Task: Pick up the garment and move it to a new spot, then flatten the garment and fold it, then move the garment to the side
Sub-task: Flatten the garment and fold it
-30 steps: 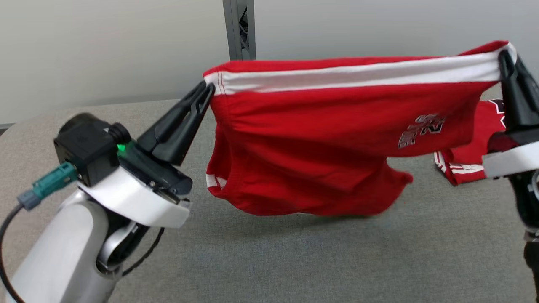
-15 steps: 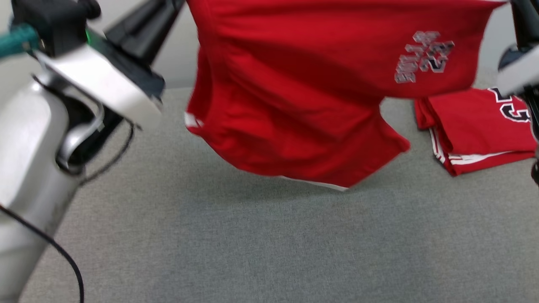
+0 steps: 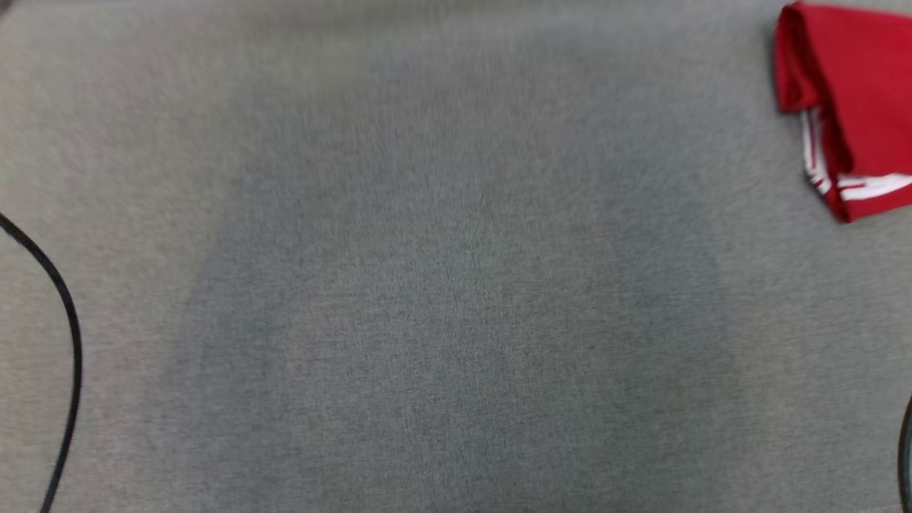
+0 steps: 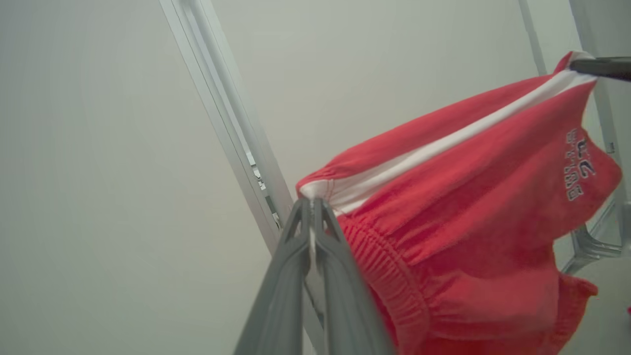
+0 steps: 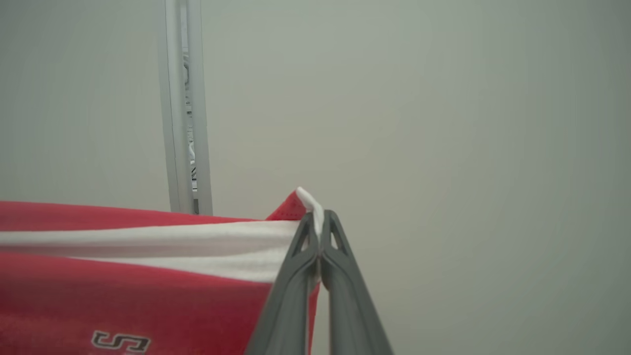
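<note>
Both left pincer [image 4: 311,203], right pincer [image 5: 320,218] clamp garment [image 4: 468,207].

Head view faces down, close over the table [image 3: 427,285] — wrist views share the garment [image 4: 468,197].

A flat grey desk surface of woven fabric [image 3: 456,442] spreads across the head view, and it looks a little blurred. A soft, darker shadow lies over its middle part, while the left side and the upper corners are lighter. In the left wrist view a plain pale grey-white wall [image 4: 98,172] stands behind, evenly lit, without strong shadows. A slim light-grey metal post with a long groove [image 4: 224,123] crosses this wall on a slant. Near the right edge there is a second pale upright bar [image 4: 591,29], and lower down a shiny metal bracket [image 4: 589,249]. In the right wrist view a similar post stands upright, with some wires inside its groove.
</note>
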Controlling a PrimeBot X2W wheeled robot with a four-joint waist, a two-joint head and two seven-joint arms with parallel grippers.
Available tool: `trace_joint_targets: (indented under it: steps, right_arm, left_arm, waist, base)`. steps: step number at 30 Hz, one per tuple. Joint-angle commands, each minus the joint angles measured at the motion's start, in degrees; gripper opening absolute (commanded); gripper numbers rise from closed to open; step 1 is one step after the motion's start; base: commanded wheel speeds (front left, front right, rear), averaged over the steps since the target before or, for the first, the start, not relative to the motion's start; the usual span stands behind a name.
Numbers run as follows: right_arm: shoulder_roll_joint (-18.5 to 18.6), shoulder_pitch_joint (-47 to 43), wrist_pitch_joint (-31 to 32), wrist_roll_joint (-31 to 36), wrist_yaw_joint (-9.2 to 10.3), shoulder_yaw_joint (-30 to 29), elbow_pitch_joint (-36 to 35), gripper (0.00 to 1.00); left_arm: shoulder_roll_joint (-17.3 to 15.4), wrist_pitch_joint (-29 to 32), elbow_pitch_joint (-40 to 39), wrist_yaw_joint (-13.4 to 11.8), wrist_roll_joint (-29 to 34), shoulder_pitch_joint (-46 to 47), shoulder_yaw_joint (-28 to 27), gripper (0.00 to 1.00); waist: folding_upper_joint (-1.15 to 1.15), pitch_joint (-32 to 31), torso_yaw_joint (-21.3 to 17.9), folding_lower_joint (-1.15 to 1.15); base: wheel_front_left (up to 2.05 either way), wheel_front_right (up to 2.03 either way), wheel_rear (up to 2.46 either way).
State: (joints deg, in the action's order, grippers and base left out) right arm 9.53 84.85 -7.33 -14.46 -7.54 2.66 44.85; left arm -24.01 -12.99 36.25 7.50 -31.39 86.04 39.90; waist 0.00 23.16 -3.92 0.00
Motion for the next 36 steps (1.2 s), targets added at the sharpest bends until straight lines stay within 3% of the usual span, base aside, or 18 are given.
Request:
trace_joint_targets:
  steps: [1,6,9,15,20,25,28,36]
  right_arm:
    - [0.5,2.3,-2.0,0.8,0.10,-0.3,2.2,0.00]
    - [-0.7,9.8,-6.7,3.1,0.10,-0.1,8.5,0.00]
    - [-1.9,9.9,-7.6,2.8,0.09,-0.5,11.3,0.00]
    - [-2.3,2.7,-8.0,0.3,0.07,1.1,11.6,0.00]
    - [-1.6,-8.6,-6.2,-9.1,0.07,4.9,13.5,0.00]
    - [3.3,-22.2,-0.5,-23.0,0.07,10.7,6.5,0.00]
    - [7.8,-30.6,2.3,-30.1,0.09,13.1,0.7,0.00]
    - [14.6,-46.5,0.5,-37.0,0.14,16.1,-10.4,0.00]
  left_arm:
    - [0.2,-0.9,2.0,-0.1,0.8,2.3,0.2,0.00]
    - [1.3,-2.2,6.0,-0.1,2.7,8.6,0.1,0.00]
    - [2.4,-2.2,4.5,-0.1,2.4,6.4,-1.0,0.00]
    - [2.1,-2.2,-1.9,-0.1,-0.4,-3.1,3.7,0.00]
    - [-0.6,-2.2,-9.7,-0.1,-5.3,-16.4,6.7,0.00]
    - [-4.6,-2.2,-18.1,-0.1,-5.7,-31.0,5.2,0.00]
    - [-5.3,-2.2,-21.9,-0.1,-5.3,-39.3,2.6,0.00]
    - [-3.3,-2.2,-27.6,-0.1,-2.1,-55.2,-2.3,0.00]
  waist:
    - [0.00,8.1,0.0,0.00]
    - [0.00,14.5,-0.4,0.00]
    - [0.00,16.7,-0.3,0.00]
    - [0.00,17.0,0.3,0.00]
    - [0.00,13.1,1.2,0.00]
    - [0.00,8.7,1.3,0.00]
    - [0.00,5.8,1.5,0.00]
    - [0.00,-0.8,1.2,0.00]
  base:
    - [0.00,0.00,0.00]
    - [0.00,0.00,0.00]
    - [0.00,0.00,0.00]
    - [0.00,0.00,0.00]
    - [0.00,0.00,0.00]
    - [0.00,0.00,0.00]
    - [0.00,0.00,0.00]
    - [0.00,0.00,0.00]
